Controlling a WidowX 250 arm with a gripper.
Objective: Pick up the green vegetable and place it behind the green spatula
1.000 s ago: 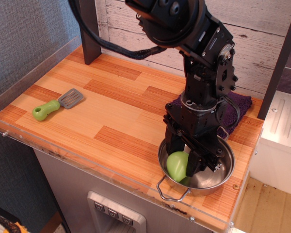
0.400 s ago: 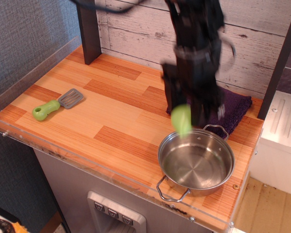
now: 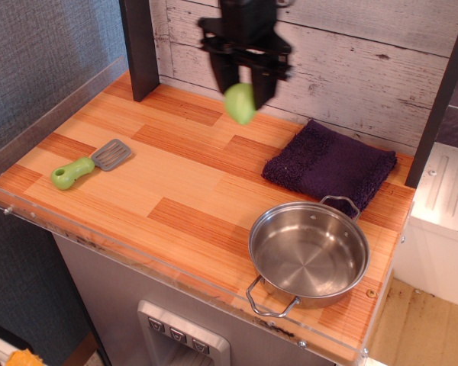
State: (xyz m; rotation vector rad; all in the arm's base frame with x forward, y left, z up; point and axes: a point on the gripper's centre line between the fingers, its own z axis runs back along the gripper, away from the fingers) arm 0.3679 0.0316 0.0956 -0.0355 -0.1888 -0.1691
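My gripper (image 3: 242, 90) hangs high over the back middle of the wooden counter, shut on the green vegetable (image 3: 240, 103), a smooth light green pear-shaped toy held between the two black fingers well above the boards. The green spatula (image 3: 90, 163), with a lime handle and grey slotted blade, lies flat near the left front of the counter, far to the left of and below the gripper.
An empty steel pan (image 3: 308, 255) with two handles sits at the front right. A dark purple cloth (image 3: 328, 164) lies behind it. A dark post (image 3: 140, 46) stands at the back left. A clear acrylic rim (image 3: 53, 114) edges the counter.
The gripper lifted the green vegetable out of the steel pan, rose, and moved left and toward the back of the counter. The pan is now empty.
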